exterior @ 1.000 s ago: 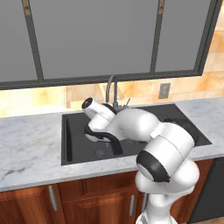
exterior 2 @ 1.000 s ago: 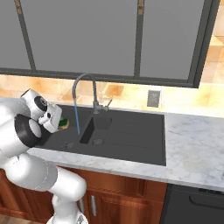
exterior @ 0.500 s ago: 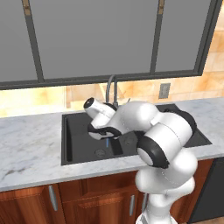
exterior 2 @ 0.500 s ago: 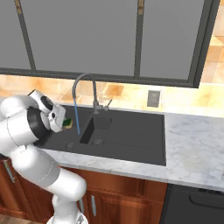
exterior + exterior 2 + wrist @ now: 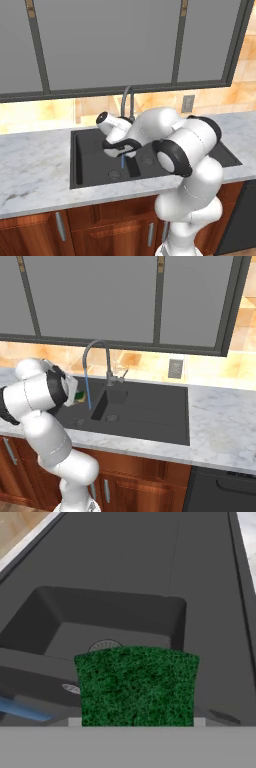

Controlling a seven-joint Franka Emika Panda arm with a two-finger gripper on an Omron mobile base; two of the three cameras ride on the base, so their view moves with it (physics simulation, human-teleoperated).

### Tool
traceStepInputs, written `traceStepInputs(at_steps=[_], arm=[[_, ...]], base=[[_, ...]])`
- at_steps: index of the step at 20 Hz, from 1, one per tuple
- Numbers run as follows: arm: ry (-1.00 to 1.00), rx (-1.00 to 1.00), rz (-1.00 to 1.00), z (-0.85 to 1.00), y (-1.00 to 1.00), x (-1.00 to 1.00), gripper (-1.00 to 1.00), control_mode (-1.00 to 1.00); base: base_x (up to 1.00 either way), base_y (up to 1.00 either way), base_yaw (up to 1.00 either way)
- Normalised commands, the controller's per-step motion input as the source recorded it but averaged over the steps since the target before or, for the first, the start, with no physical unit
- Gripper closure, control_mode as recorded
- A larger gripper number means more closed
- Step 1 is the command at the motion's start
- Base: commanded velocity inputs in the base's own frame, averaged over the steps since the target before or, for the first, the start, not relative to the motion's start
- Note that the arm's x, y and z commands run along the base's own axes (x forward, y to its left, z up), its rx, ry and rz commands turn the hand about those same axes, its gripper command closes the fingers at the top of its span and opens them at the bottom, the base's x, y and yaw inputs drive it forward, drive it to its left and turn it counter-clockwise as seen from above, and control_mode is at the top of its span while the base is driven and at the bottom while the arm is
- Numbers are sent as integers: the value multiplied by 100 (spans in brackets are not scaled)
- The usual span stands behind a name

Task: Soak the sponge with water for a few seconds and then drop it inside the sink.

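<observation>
Over the sink (image 5: 90,160) we carry the sponge (image 5: 136,687) clamped in our gripper (image 5: 77,397), just beside the water (image 5: 88,393); we judge it should slide fully under the stream, level, before letting go over the basin

Green-topped sponge (image 5: 136,686) above dark sink (image 5: 115,577), beside thin blue water (image 5: 88,392)

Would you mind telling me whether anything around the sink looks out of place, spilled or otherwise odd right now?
Nothing stands out. The water runs in a thin stream from the faucet into the sink, with no spill visible on the counter. The gripper holds the sponge over the basin, beside the stream.
</observation>
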Motion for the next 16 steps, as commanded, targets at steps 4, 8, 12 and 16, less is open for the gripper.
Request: traceStepInputs(at_steps=[4, 8, 12, 16], arm=[[0, 0, -1, -18, 0, 29, 100, -100], [0, 0, -1, -18, 0, 29, 100, -100], [0, 0, -1, -13, 0, 23, 100, -100], [0, 0, -1, -12, 0, 17, 100, -100]], base=[[0, 0, 0], [0, 0, 0], [0, 0, 0], [0, 0, 0]])
